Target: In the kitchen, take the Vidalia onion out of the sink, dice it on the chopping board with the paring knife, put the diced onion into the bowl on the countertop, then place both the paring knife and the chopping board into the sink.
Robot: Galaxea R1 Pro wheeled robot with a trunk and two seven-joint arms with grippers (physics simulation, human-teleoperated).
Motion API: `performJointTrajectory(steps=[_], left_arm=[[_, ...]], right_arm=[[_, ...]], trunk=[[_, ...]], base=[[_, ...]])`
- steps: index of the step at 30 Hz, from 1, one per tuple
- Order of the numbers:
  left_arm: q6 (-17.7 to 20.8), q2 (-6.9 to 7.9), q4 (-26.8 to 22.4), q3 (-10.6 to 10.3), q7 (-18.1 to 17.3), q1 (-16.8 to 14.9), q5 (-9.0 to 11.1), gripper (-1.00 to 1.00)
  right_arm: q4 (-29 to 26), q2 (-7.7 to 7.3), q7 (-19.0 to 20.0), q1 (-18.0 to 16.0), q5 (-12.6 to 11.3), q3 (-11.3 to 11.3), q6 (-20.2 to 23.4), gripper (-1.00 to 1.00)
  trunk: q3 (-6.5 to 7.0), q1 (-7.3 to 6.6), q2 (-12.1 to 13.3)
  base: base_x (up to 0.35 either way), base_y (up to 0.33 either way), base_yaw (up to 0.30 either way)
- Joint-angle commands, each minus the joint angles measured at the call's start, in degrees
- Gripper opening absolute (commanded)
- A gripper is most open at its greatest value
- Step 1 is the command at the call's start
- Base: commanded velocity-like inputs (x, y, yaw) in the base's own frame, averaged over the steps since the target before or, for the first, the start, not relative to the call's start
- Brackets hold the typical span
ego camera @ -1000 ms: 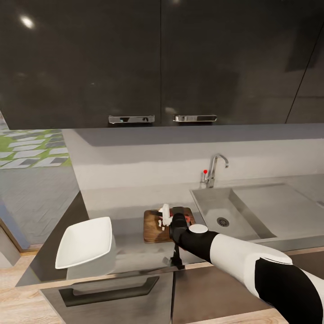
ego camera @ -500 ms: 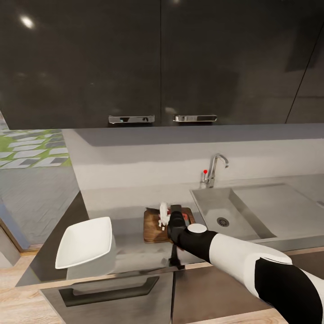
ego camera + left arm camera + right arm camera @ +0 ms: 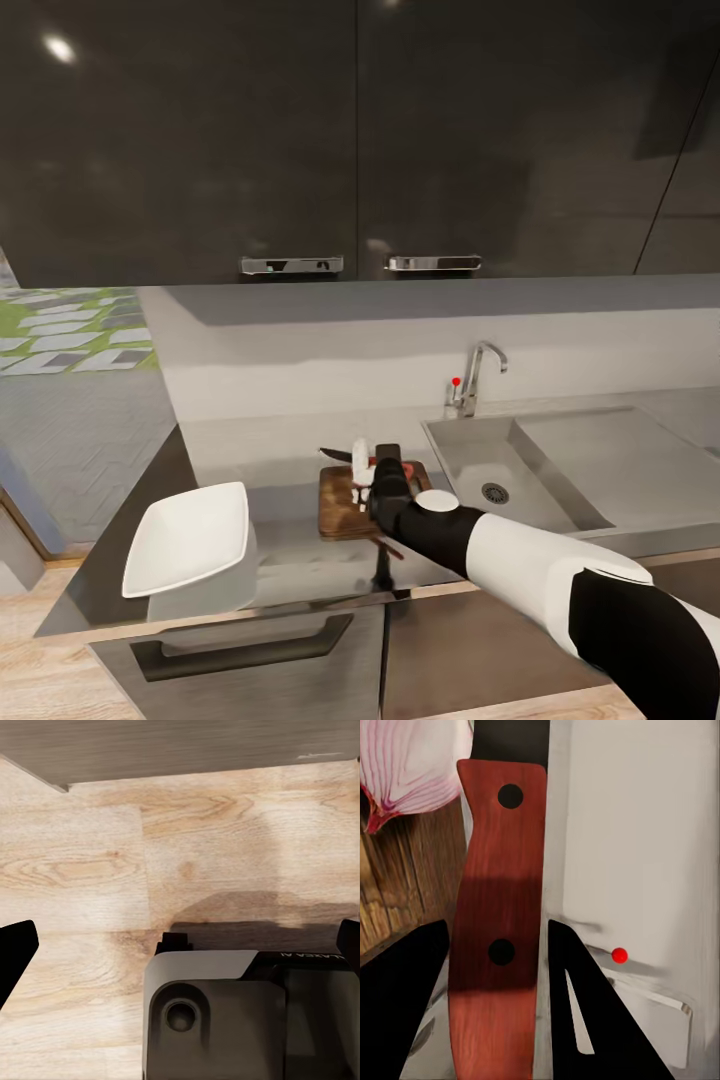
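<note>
Dark glossy wall cabinets (image 3: 350, 130) hang above the grey countertop (image 3: 290, 450), and we see the sink (image 3: 480, 460) set into it at the right, with the chrome tap (image 3: 478, 375) and its red knob behind the basin. We note the board (image 3: 345, 505) lying flat on the countertop just beside the sink's left rim, and the white bowl (image 3: 190, 540) resting near the counter's front edge, well apart from the board on its left.

Our right arm reaches forward from the lower right, forearm angled up and to the left, with the wrist held over the board. The right gripper (image 3: 378, 470) clamps the knife (image 3: 499, 930) by its red handle; in the right wrist view the two black fingers (image 3: 585, 1012) flank the handle on either side. In the head view the dark blade (image 3: 336, 455) points left, beyond the board's far edge.

We see a pink-white onion (image 3: 405, 765) piece lying on the board just beside the handle's end; pale pieces also show on the board in the head view.

Our left gripper (image 3: 180, 945) hangs over the wooden floor (image 3: 150, 870), its black fingertips spread wide with nothing between them.
</note>
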Motion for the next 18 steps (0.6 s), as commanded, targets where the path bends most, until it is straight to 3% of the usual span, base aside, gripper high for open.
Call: performJointTrajectory(steps=[1, 11, 18], left_arm=[[-0.4, -0.01, 0.3, -0.2, 0.0, -0.1, 0.4, 1.00], [-0.5, 0.05, 0.3, -0.2, 0.0, -0.1, 0.4, 1.00], [-0.5, 0.07, 0.3, -0.2, 0.0, -0.1, 0.4, 1.00]], right_arm=[[-0.1, -0.05, 0.5, -0.1, 0.7, 0.2, 0.3, -1.00], [0.0, 0.11, 0.6, -0.1, 1.2, -0.1, 0.4, -1.00], [0.8, 0.39, 1.0, -0.1, 1.0, -0.1, 0.4, -1.00]], trunk=[[-0.14, 0.04, -0.1], [-0.14, 0.04, -0.1], [-0.14, 0.04, -0.1]], base=[[0.000, -0.052, 0.000], [0.061, -0.191, 0.000], [0.018, -0.030, 0.000]])
